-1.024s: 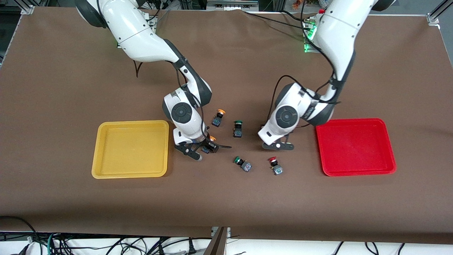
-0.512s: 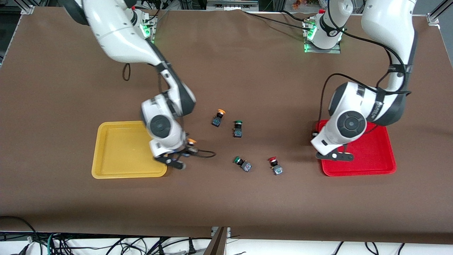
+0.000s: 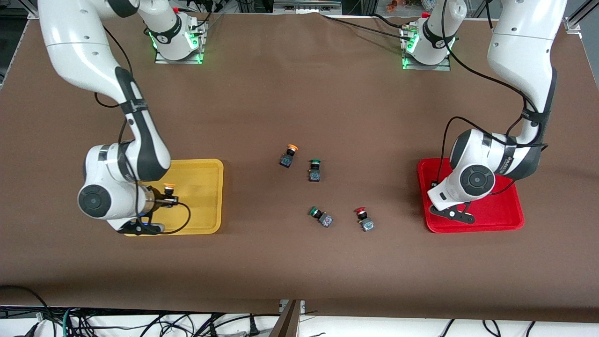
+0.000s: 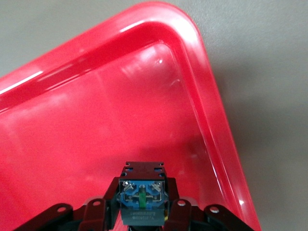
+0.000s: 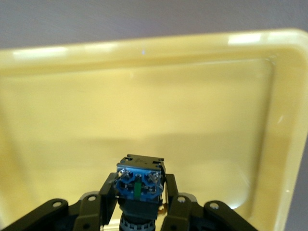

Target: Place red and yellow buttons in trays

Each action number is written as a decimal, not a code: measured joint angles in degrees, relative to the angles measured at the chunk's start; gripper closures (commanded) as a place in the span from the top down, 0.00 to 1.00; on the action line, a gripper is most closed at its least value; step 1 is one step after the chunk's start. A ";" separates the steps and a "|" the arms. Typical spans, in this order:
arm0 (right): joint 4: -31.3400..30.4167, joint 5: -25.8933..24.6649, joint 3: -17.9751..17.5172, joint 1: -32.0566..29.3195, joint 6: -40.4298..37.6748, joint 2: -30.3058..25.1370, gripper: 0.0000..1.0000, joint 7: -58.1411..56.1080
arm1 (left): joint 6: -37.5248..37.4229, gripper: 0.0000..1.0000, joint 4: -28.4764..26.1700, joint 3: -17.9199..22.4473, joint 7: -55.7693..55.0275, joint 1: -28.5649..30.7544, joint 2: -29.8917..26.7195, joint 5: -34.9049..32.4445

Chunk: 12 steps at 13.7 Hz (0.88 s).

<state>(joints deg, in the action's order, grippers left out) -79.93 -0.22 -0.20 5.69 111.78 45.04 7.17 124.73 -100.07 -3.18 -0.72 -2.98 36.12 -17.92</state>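
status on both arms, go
Right pincer shut on yellow button over yellow tray. Left pincer shut on a button over red tray. Nothing in the way.

One yellow-capped button [image 3: 167, 193] hangs gripped over the yellow tray [image 3: 206, 168], a second button [image 4: 142, 193] is held over the red tray [image 3: 500, 216], while a yellow-capped one [image 3: 288, 156] and a red-capped one [image 3: 363, 219] lie mid-table between the trays.
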 measured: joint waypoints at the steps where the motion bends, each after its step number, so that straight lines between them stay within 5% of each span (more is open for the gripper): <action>1: -1.35 0.00 0.05 -1.07 1.27 0.35 0.00 -1.87 | 1.69 1.00 -1.14 -0.04 0.03 0.92 -0.05 0.00; 2: -2.75 0.00 0.06 -1.92 2.63 0.63 0.05 -3.53 | 2.37 1.00 -1.37 -0.27 0.11 1.85 -0.31 0.00; 3: -3.76 0.00 0.07 -2.38 3.37 0.72 0.70 -4.30 | 2.37 1.00 -1.24 -0.91 0.14 2.47 -1.00 0.02; 4: -4.16 0.00 0.05 -2.50 3.65 0.63 1.00 -4.60 | 2.22 1.00 -0.84 -2.15 -0.18 2.88 -2.31 0.97; 8: -4.02 0.94 -2.79 -2.25 3.04 -1.36 1.00 -1.39 | -0.95 1.00 7.04 -5.21 -1.15 1.33 -6.51 13.79; 12: -4.01 1.87 -11.08 3.73 2.61 -4.53 1.00 23.38 | -1.53 1.00 15.15 -5.30 -16.08 -3.79 -0.90 19.21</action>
<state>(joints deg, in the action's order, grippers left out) -83.94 1.66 -11.28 9.42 114.39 40.51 30.55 123.20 -84.92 -8.49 -16.80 -6.77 35.22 1.29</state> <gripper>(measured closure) 0.000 0.000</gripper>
